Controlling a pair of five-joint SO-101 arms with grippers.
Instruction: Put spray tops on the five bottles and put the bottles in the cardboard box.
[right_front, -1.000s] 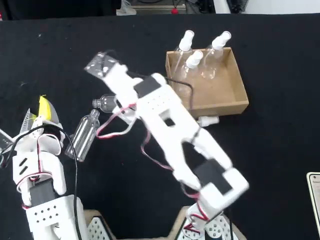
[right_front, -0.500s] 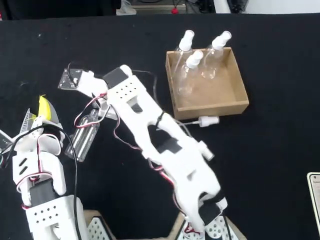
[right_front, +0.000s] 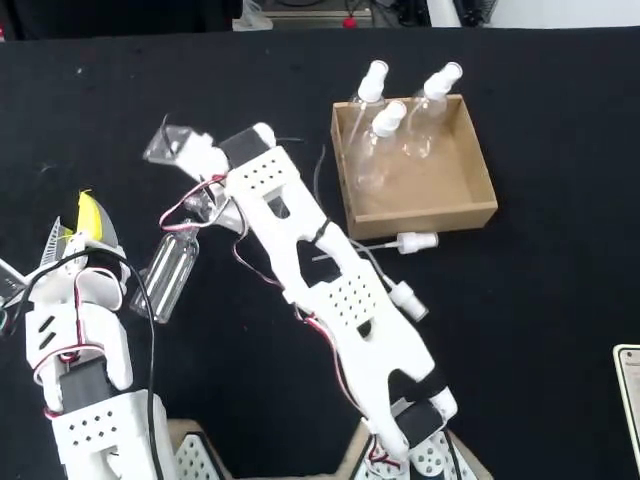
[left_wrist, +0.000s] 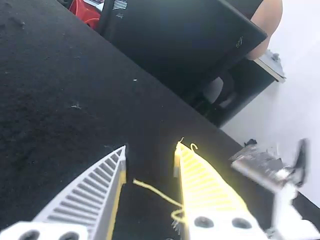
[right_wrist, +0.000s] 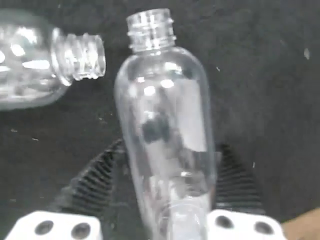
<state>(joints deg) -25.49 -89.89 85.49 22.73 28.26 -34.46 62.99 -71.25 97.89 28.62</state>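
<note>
Two clear uncapped bottles lie left of the cardboard box (right_front: 470, 215). My right gripper (right_front: 200, 198) hangs over the upper bottle (right_front: 207, 207). In the right wrist view that bottle (right_wrist: 165, 100) lies between the dark fingers (right_wrist: 95, 180) of the open right gripper (right_wrist: 171, 145), neck pointing away. The other bottle (right_wrist: 35, 65) (right_front: 170, 272) lies beside it. Three bottles with spray tops (right_front: 385, 135) stand in the box. A loose spray top (right_front: 415, 241) lies in front of the box, and what looks like a second (right_front: 408, 298) lies by the arm. My left gripper (right_front: 70, 225) (left_wrist: 150, 150) is open and holds nothing.
The right arm (right_front: 330, 290) stretches diagonally across the middle of the black table (right_front: 540, 330). A white object (right_front: 628, 385) lies at the table's right edge. The left arm's base (right_front: 90, 400) is at the near left.
The right arm has lowered its gripper over the upper loose bottle. The left arm has not moved.
</note>
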